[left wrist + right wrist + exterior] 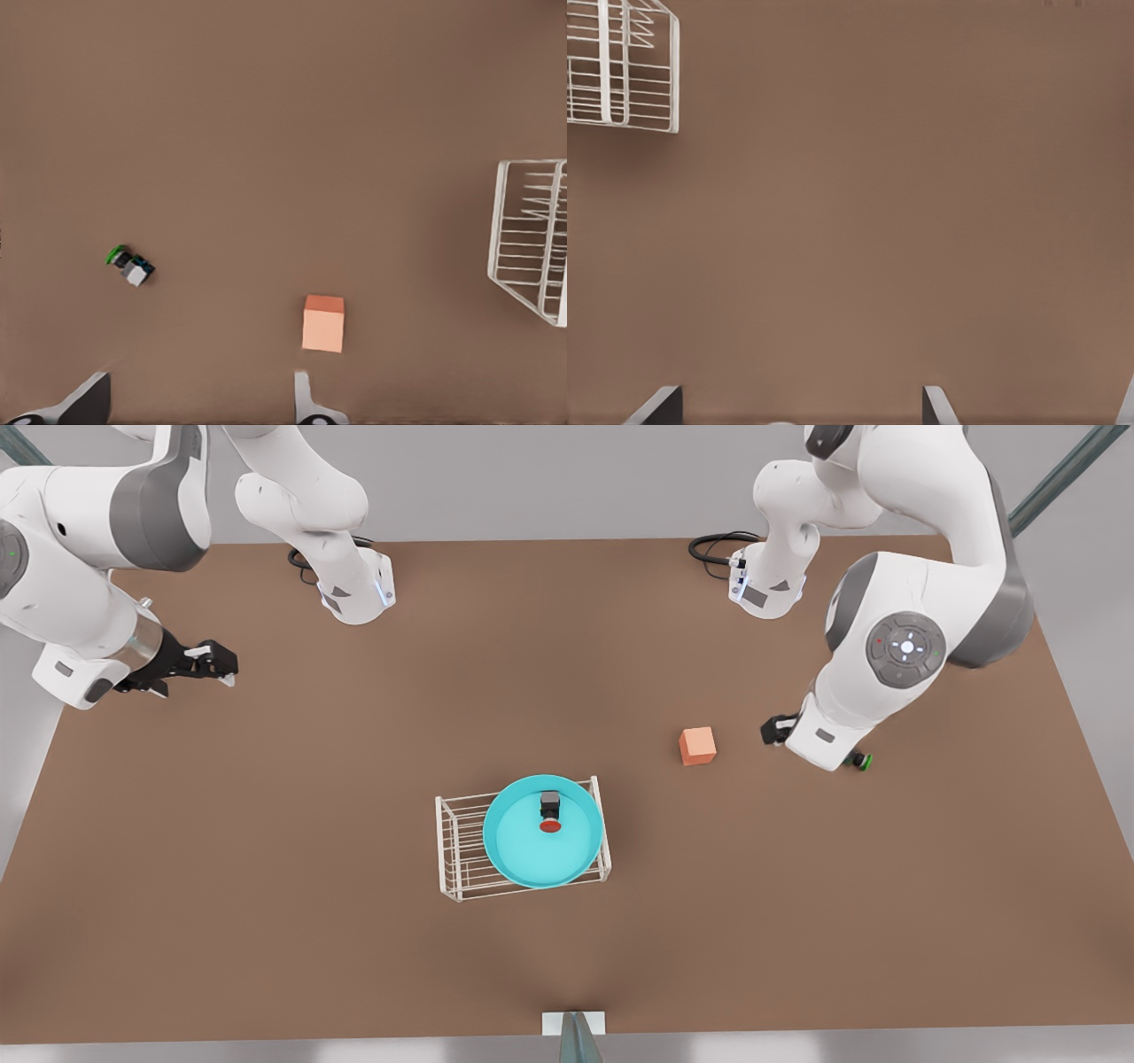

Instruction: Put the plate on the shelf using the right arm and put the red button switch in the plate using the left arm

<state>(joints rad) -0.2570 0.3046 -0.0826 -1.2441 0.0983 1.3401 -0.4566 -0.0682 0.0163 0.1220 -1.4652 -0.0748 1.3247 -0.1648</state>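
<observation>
A wide brown table point(266, 921) fills the front view, with broad bare stretches along its near edge and on both sides of the centre. Two white arms rise from bases at the far edge.

The left arm point(904, 646) stands on the front view's right, bent at the elbow with its wrist turned down toward the table. Its left gripper point(199, 400) hangs above bare tabletop, fingers spread apart with nothing between them.

The right arm point(80, 558) reaches in from the front view's left, forearm angled outward near that side edge. Its right gripper point(213, 662) is held high over open table, well apart from everything; in the right wrist view its fingers point(660, 403) stand wide apart and empty.

The shelf point(456, 841), a small white wire rack, sits near the table's centre with free room all around it. The plate point(523, 850), a turquoise dish, rests on top of the rack toward its end on the front view's right, its rim overhanging the bars. The red button switch point(550, 812) lies inside the plate, toward its far side, red cap pointing at the near edge.

An orange-pink cube point(697, 746) sits between the rack and the left arm. A green-capped switch point(130, 264) lies on its side just beside that arm's wrist.
</observation>
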